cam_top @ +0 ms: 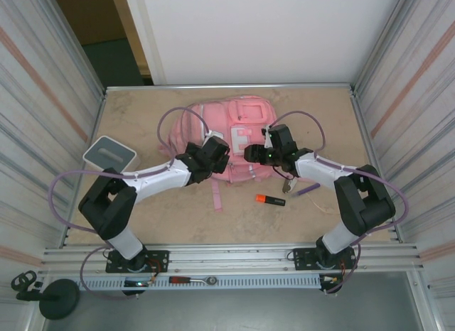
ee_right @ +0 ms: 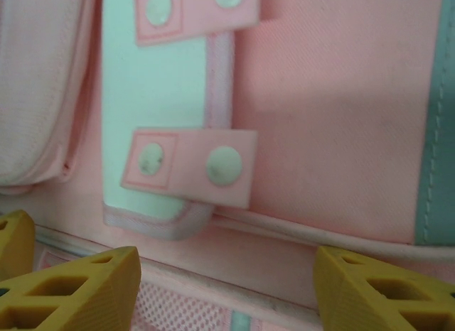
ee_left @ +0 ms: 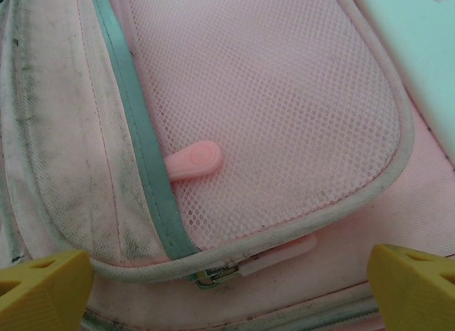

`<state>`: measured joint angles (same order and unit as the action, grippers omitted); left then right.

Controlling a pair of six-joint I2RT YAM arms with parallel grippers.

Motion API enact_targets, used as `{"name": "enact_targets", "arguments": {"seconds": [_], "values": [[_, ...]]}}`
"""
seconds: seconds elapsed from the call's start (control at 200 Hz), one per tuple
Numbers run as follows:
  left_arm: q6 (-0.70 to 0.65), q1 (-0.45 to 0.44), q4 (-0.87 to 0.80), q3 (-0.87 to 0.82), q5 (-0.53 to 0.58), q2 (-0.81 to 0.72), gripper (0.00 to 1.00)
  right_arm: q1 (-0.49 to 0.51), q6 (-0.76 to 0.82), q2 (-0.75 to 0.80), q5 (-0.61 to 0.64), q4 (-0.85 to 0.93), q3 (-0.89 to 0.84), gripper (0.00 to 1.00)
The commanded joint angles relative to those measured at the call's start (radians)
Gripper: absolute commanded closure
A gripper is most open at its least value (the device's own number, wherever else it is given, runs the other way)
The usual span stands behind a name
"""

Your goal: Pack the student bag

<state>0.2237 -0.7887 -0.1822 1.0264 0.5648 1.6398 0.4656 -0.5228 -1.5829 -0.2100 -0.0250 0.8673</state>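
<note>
Top view: the student bag lies flat toward 12 o'clock on the table, with the left gripper over it just left of centre and the right gripper just right. Left wrist: jaws spread wide, nothing held, pink zip pull on the mesh pocket near the centre. Right wrist: jaws apart, empty, white patch at 11.

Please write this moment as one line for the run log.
left gripper open, over mesh pocket of student bag | right gripper open, over white patch | orange marker, purple pen on table
</note>
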Motion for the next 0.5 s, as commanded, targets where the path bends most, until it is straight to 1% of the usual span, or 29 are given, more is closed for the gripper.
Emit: {"name": "enact_targets", "arguments": {"seconds": [0.0,0.075,0.18,0.225,0.286,0.376,0.496], "values": [[0.040,-0.017,0.007,-0.012,0.059,-0.008,0.01,-0.019,0.002,0.033,-0.002,0.059,-0.020,0.36],[0.048,-0.017,0.029,-0.036,0.091,-0.005,0.01,-0.026,0.004,0.041,-0.008,0.056,-0.026,0.36],[0.050,-0.017,0.006,-0.046,0.156,-0.012,0.01,-0.033,0.019,0.052,-0.026,0.066,-0.028,0.36],[0.054,-0.015,0.012,-0.065,0.168,-0.028,0.01,-0.038,0.030,0.060,-0.023,0.079,-0.028,0.36],[0.059,-0.009,0.040,-0.096,0.156,-0.049,0.01,-0.046,0.039,0.073,-0.019,0.084,-0.038,0.36],[0.064,0.017,0.069,-0.117,0.085,-0.054,0.01,-0.063,0.030,0.093,-0.025,0.067,-0.058,0.36],[0.026,0.042,0.076,-0.088,0.033,-0.019,0.01,-0.071,0.011,0.104,-0.036,0.024,-0.081,0.35]]}}
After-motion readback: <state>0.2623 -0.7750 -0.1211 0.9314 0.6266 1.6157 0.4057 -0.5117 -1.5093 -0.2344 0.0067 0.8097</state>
